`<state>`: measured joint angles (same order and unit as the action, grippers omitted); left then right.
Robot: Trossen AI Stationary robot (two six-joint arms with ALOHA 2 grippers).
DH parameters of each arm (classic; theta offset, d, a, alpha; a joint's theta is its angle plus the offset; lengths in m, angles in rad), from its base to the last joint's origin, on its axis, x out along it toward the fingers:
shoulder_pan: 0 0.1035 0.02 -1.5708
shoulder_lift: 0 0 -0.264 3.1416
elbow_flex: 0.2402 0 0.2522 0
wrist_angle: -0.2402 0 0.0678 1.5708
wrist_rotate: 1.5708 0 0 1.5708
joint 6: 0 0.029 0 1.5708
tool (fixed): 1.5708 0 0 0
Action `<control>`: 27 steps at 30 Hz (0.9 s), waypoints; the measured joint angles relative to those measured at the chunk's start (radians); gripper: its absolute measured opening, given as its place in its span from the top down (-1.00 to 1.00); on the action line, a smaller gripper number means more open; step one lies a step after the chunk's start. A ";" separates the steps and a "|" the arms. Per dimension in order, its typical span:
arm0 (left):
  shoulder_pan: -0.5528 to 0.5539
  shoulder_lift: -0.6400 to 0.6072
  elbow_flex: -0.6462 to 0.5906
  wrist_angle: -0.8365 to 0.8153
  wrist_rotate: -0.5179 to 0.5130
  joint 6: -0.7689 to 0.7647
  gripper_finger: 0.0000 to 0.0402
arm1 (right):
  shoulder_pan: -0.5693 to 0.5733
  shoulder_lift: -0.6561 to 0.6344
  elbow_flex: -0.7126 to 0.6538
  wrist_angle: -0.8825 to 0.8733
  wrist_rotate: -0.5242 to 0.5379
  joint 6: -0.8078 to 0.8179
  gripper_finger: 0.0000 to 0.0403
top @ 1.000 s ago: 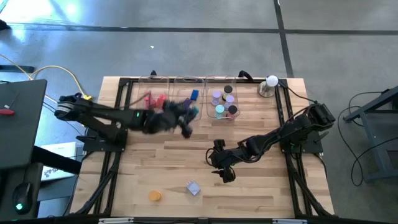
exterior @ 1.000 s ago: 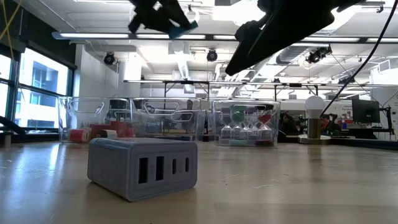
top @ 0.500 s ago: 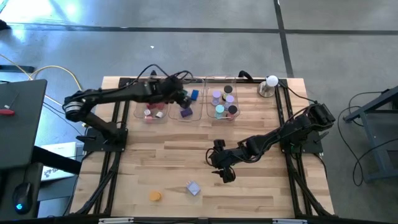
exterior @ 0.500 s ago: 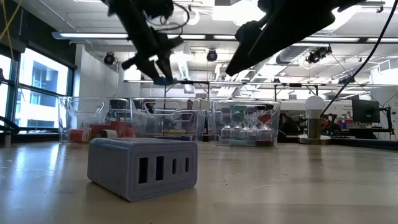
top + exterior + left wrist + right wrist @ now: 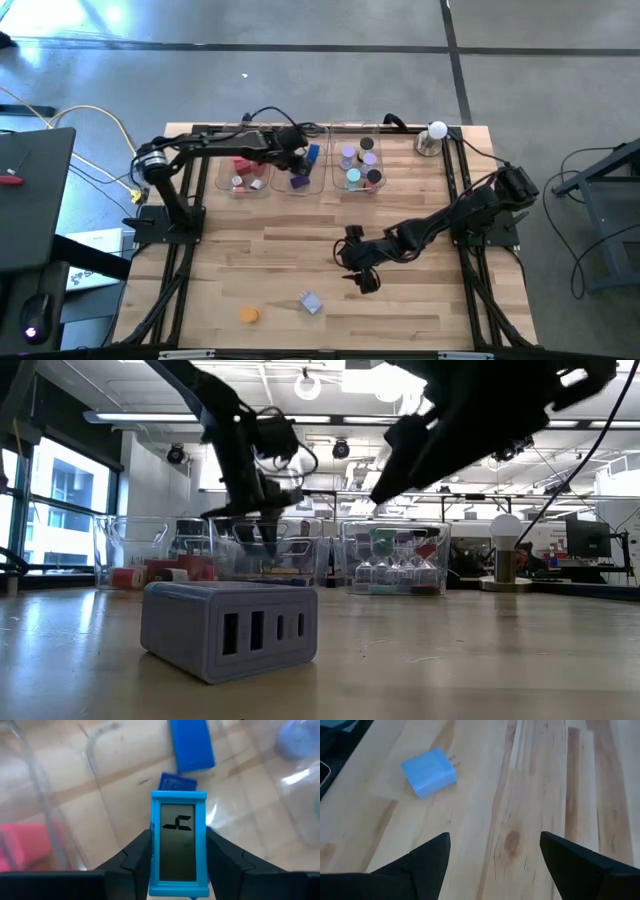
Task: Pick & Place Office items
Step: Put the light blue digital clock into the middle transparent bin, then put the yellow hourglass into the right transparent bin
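High view: the left gripper (image 5: 296, 158) is reaching over the middle tray (image 5: 300, 187), with the blue pieces (image 5: 312, 153) already lying inside. The left tray (image 5: 243, 188) is holding red and pink pieces (image 5: 244, 166), and the right tray (image 5: 359, 188) is holding hourglass sand timers. By my reading most sorting is done; an orange disc (image 5: 249, 314) and a pale charger (image 5: 310, 302) are waiting near the table's front edge. The right gripper (image 5: 360, 274) is hovering above mid-table, not far from the charger.

Low view: the charger (image 5: 229, 630) is sitting close to the camera, a grey-blue block with four ports. The left gripper (image 5: 262, 510) is dipping toward the middle tray (image 5: 268, 550) behind it.

Left wrist view: the left gripper (image 5: 179, 855) is clenching a light-blue timer (image 5: 179, 841), a flat rectangle with a grey screen, above the tray floor, where a blue block (image 5: 191, 745) is lying. Releasing it looks like the next step.

Right wrist view: the right gripper (image 5: 494, 857) is standing wide apart and empty over bare wood, with the charger (image 5: 429, 772), its prongs showing, lying beyond it.
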<state>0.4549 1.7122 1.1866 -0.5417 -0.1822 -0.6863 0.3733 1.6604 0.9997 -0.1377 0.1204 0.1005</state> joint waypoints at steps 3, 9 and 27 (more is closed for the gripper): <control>0.012 0.037 0.000 0.010 0.023 0.000 0.19 | 0.000 0.000 -0.030 0.022 0.000 0.008 -0.47; 0.020 0.054 0.000 0.036 0.035 0.028 0.09 | 0.001 0.000 -0.036 0.039 0.000 0.003 -0.47; 0.015 -0.064 0.094 0.042 0.365 0.085 0.06 | 0.000 0.000 -0.035 0.036 0.000 -0.026 -0.47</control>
<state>0.4694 1.6479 1.2803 -0.4995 0.1832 -0.6016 0.3733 1.6604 0.9649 -0.1012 0.1204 0.0742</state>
